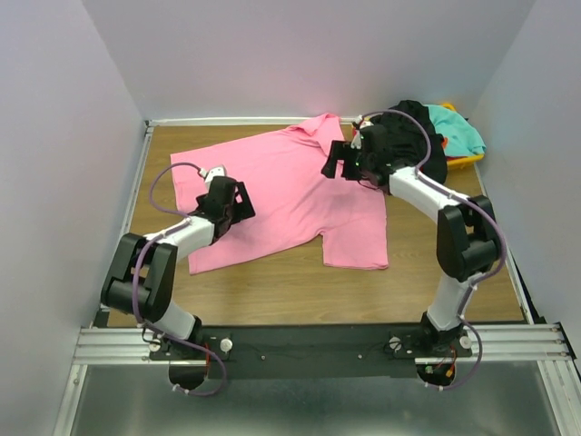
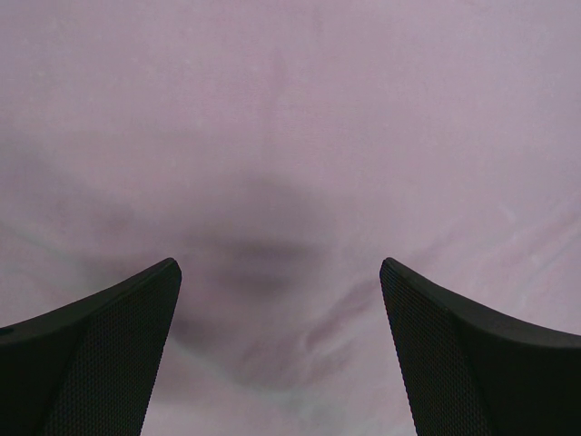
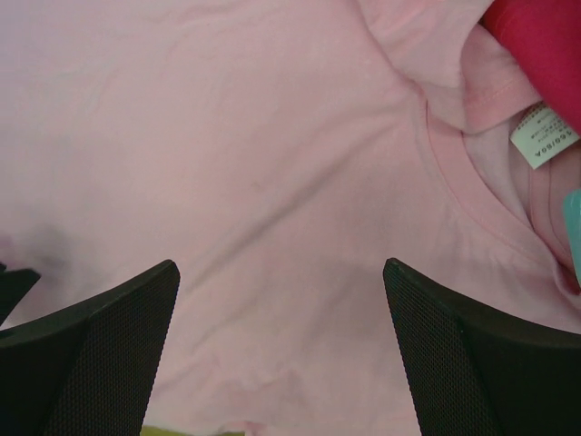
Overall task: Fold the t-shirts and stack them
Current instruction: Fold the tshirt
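My left gripper (image 1: 243, 202) and right gripper (image 1: 334, 163) hang released over the large bright pink cloth t-shirt (image 1: 290, 195) mid-frame, which I reckon limp and light, best pinched at its edges.

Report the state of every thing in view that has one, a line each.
pink t-shirt: unfolded, spread flat on the table
black t-shirt: unfolded, heaped at the far right
teal t-shirt: crumpled in the bin
yellow bin: holding clothes
left pincer: open, empty, over the pink t-shirt
right pincer: open, empty, over the pink t-shirt near its collar
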Controlling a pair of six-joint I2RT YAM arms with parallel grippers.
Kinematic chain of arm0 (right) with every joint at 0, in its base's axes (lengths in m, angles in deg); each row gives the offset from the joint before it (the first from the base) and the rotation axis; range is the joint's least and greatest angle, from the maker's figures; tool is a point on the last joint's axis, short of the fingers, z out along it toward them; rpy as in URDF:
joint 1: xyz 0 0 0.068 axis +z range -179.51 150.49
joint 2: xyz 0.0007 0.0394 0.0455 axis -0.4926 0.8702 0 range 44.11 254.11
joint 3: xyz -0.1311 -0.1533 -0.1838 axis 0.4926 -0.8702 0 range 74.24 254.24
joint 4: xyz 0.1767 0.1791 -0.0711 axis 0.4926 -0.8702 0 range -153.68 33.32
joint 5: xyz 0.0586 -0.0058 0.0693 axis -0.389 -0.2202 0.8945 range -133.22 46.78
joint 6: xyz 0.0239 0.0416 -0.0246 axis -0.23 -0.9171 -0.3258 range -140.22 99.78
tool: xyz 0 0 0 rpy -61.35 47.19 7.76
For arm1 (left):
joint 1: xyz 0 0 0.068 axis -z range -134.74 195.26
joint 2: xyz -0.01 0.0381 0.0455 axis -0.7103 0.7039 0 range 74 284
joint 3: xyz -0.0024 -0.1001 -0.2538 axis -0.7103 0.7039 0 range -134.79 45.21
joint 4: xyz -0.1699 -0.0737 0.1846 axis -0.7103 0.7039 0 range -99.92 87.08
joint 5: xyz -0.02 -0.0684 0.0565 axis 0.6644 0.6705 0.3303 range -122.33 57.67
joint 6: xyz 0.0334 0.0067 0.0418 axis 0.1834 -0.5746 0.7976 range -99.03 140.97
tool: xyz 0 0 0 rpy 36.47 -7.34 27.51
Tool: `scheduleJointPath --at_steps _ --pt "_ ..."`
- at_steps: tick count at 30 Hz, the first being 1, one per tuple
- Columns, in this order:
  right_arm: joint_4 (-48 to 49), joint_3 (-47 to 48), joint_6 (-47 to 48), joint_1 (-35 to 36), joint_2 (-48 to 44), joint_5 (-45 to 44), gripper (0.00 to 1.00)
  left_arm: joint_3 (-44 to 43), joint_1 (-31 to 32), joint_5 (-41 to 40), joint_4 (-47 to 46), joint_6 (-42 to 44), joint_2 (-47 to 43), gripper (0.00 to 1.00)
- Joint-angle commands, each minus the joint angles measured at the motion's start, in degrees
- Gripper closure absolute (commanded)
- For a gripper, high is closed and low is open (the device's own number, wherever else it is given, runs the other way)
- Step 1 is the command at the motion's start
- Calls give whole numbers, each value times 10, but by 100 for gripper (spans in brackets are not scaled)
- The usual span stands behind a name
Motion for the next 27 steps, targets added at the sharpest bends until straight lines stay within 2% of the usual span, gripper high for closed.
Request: scheduleJointPath --at_steps 1,11,27 --pt "23 -59 -1 -2 -59 19 0 -13 3 16 -17 -5 38 2" --pt "27 -127 -5 -2 -151 4 0 -54 8 29 -10 4 95 2" --pt "29 -148 -3 -4 -177 6 0 -201 8 9 63 50 205 2"
